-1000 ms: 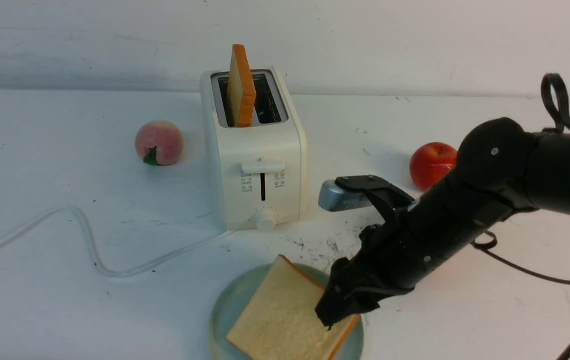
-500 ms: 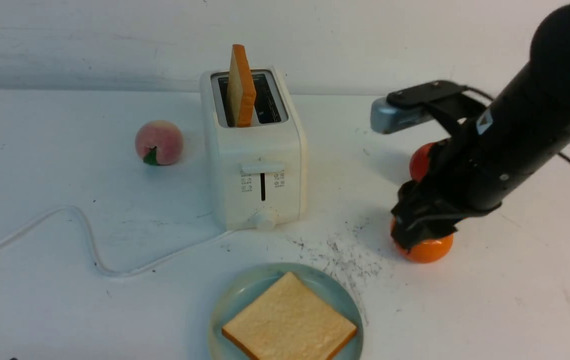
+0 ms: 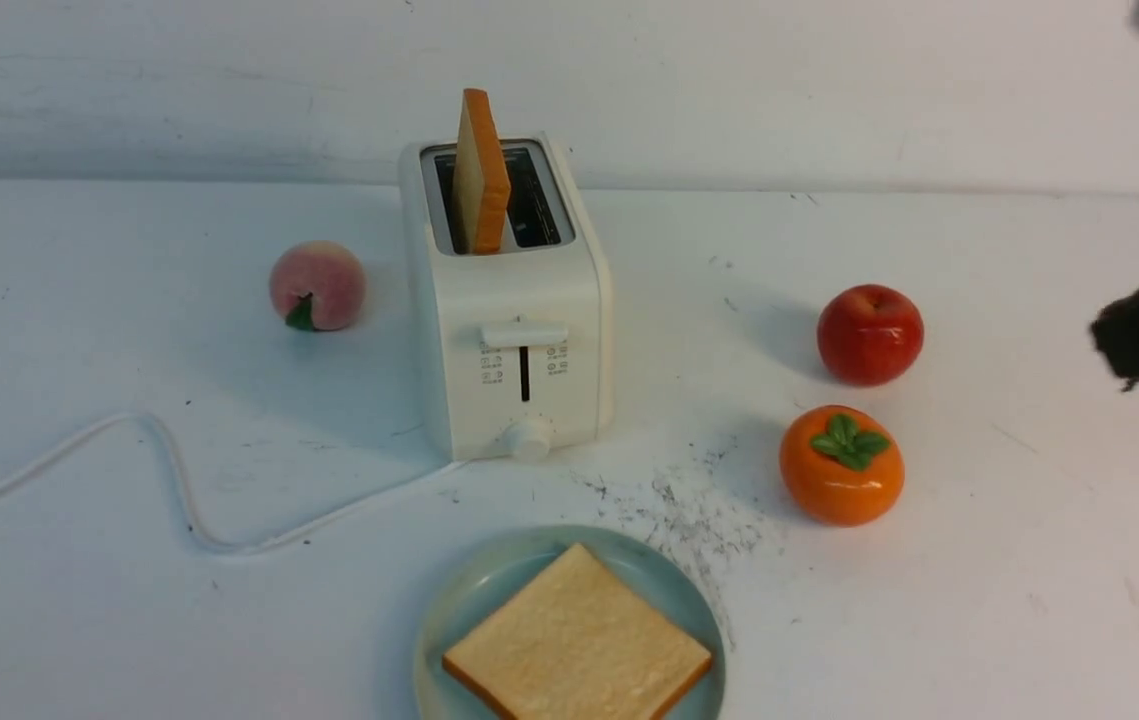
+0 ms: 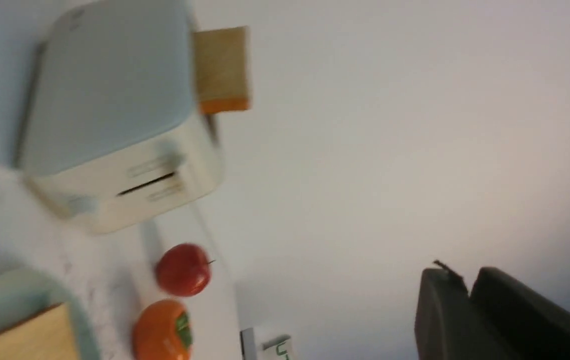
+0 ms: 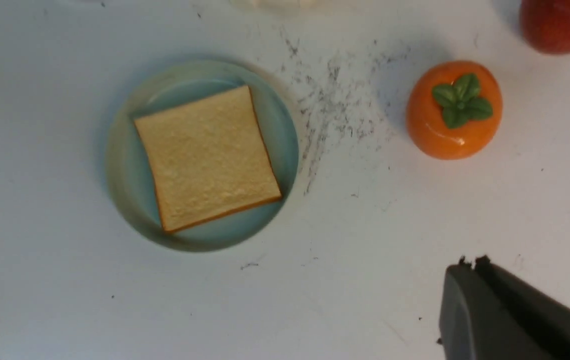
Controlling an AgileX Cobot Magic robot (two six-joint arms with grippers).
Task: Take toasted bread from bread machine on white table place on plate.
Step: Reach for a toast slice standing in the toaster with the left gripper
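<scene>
By my reading the task is about half done. One thick square slice of toasted bread (image 3: 577,640), pale tan with an orange-brown crust, lies flat on the round pale blue-green glazed plate (image 3: 474,598). The second slice (image 3: 481,170), its twin, stands upright in the left slot of the white boxy bread machine (image 3: 519,330), with most of it proud of the top. That one is yet to be fetched and set down.

Neither hand carries anything. The right hand (image 5: 472,265) has its fingers pressed together over bare white table (image 3: 129,560), to the right of the plate. The left hand (image 4: 465,287) is raised at the near left corner. Its wrist view is blurred, but the two fingers look to be touching, with nothing between them.

The space above the bread machine is open. The white cord (image 3: 179,490) trails across the table's left side, and the pink peach (image 3: 317,285) sits left of the machine. The red apple (image 3: 870,333) and orange persimmon (image 3: 841,465) stand to the right, well apart from the plate. Little bare glaze remains, so the second slice would probably overlap the first.
</scene>
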